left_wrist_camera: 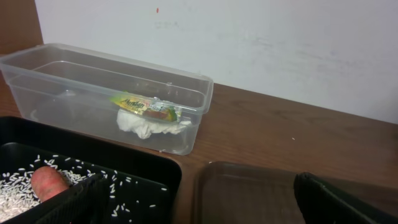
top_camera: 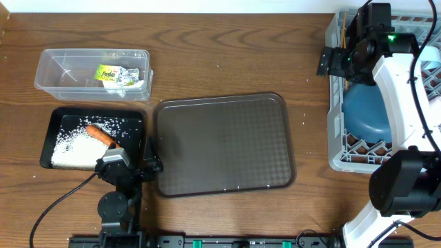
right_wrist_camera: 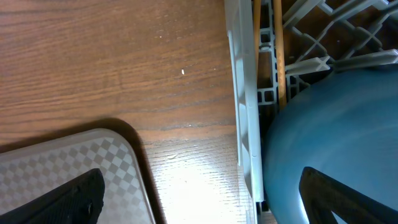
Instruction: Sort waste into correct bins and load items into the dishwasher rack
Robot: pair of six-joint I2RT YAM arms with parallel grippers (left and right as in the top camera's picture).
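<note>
At the near left, the carrot (top_camera: pixel 100 136) lies amid rice (top_camera: pixel 72 148) in the black tray (top_camera: pixel 47 141) just left of the spread left gripper (left_wrist_camera: pixel 199 186), while the right gripper (right_wrist_camera: pixel 202 180), also spread, hangs over the left wall of the rack (top_camera: pixel 335 117) beside the dark-blue bowl (top_camera: pixel 368 114).

**Open middle, crowded ends**

The bare bench (top_camera: pixel 227 48) along the far edge and the flat brown tray (top_camera: pixel 224 145) give wide passage. The clear tub (top_camera: pixel 65 72) and black tray (top_camera: pixel 96 111) crowd the left. The raised-sided rack (top_camera: pixel 335 138), filled by a dark-blue bowl (top_camera: pixel 368 114), walls the right.
</note>
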